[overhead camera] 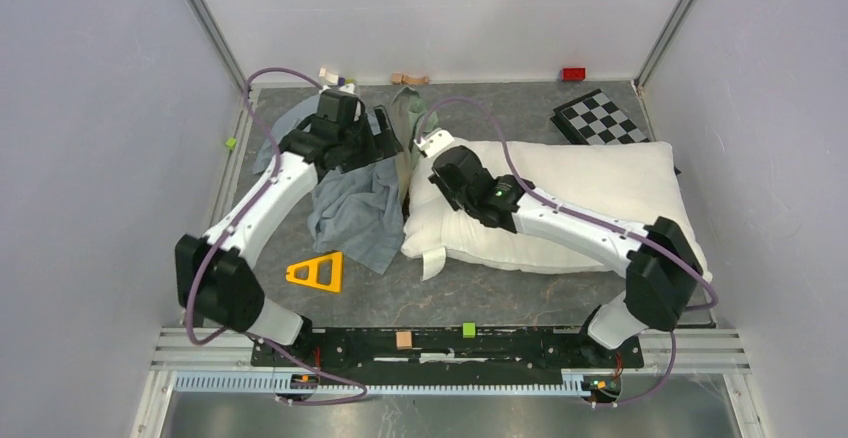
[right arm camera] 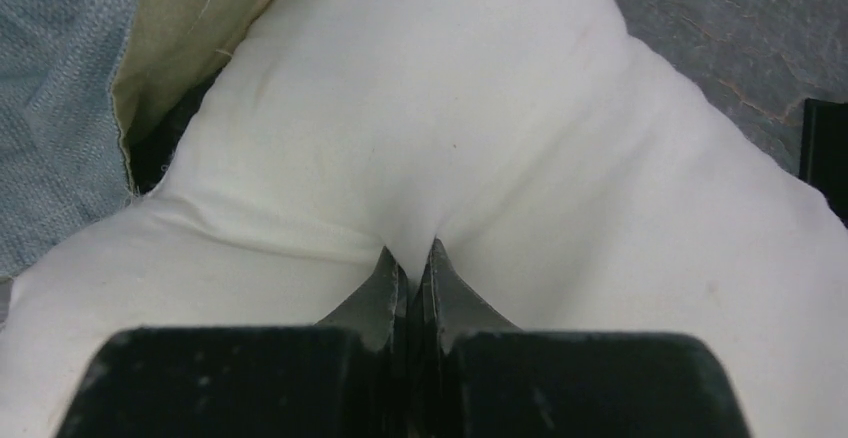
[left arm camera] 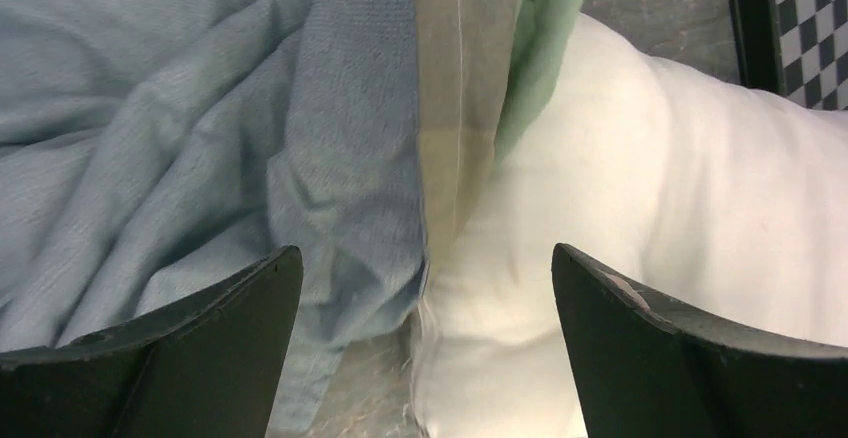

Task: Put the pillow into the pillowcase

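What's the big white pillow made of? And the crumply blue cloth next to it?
The plump white fabric pillow looks like smooth matte woven cloth over soft stuffing: it puckers where the right tool pinches it. The wrinkled blue-grey cloth pillowcase looks like thin, coarser-woven fabric, perhaps cotton: visible threads, loose folds.

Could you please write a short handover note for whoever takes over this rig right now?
Left gripper: jaws open, holding nothing, above where pillowcase meets pillow.
Right gripper: jaws shut on a fold of pillow fabric.
Pillowcase lies crumpled left of the pillow, touching it.
Done: pillow's end at the case.
Left: nearly all the pillow is outside; open the case, feed it in.
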Motion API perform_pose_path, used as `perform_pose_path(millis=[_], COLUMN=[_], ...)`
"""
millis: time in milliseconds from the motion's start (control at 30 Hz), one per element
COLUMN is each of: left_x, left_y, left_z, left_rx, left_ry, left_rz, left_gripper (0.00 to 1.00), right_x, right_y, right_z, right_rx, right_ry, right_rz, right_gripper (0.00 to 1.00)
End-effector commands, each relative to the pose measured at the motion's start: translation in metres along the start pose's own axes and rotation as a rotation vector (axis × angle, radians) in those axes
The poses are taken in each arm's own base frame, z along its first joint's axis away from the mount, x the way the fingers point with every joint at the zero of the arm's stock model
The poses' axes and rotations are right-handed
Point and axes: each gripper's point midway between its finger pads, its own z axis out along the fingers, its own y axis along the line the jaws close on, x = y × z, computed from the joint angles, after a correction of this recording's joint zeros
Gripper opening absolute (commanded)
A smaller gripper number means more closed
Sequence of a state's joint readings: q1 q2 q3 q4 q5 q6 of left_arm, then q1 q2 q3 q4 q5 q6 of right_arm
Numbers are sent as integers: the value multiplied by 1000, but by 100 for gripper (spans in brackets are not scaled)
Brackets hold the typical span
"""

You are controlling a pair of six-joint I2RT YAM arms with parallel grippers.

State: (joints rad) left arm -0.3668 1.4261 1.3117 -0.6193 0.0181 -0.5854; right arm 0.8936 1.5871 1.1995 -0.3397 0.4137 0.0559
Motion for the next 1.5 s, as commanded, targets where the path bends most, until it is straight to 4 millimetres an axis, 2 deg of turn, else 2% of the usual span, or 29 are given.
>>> perform_pose_path(millis=[0,100,167,200,300,367,400,500,600,667,733,767,833,900,967,1033,1133,1200,1300,1467], left_x=[-9,-8,-7,-7,-7,-3,-1,17,62,95,125,136,145,141,130,116,87,70,59,39], left_y=[-30,-20,-16,-15,-21,-31,-40,-81,-126,-149,-163,-165,-164,-158,-148,-134,-90,-66,-48,-56], left_z=[40,73,91,98,109,110,107,88,81,83,88,89,85,74,58,46,41,48,75,121], left_rx=[112,45,18,15,34,70,93,167,257,297,321,324,322,314,282,221,-9,-117,-203,-219], left_ry=[34,54,62,68,77,95,100,113,208,271,337,358,374,354,306,254,138,81,62,17], left_rz=[-56,-66,-72,-76,-87,-84,-73,-6,24,41,70,86,112,128,159,181,214,214,219,233], left_gripper=[100,98,91,82,35,7,3,3,2,4,20,43,73,87,92,93,88,83,81,80], right_x=[-24,-42,-53,-58,-75,-84,-88,-99,-106,-109,-113,-115,-118,-119,-120,-119,-118,-118,-117,-112], right_y=[-25,-44,-57,-64,-95,-117,-129,-169,-199,-211,-216,-216,-214,-211,-210,-210,-214,-218,-223,-235], right_z=[-38,-62,-81,-90,-127,-154,-170,-222,-266,-283,-290,-290,-288,-283,-281,-283,-293,-303,-316,-335], right_rx=[64,114,144,163,246,300,327,426,491,526,541,539,527,521,518,519,519,510,504,544], right_ry=[-68,-123,-166,-185,-267,-329,-364,-474,-577,-600,-599,-598,-594,-584,-578,-577,-593,-619,-643,-646], right_rz=[126,189,230,248,318,371,399,488,546,555,546,539,527,516,509,507,520,539,549,550], right_gripper=[0,0,0,0,0,0,0,0,0,0,0,0,0,0,0,0,0,0,0,0])
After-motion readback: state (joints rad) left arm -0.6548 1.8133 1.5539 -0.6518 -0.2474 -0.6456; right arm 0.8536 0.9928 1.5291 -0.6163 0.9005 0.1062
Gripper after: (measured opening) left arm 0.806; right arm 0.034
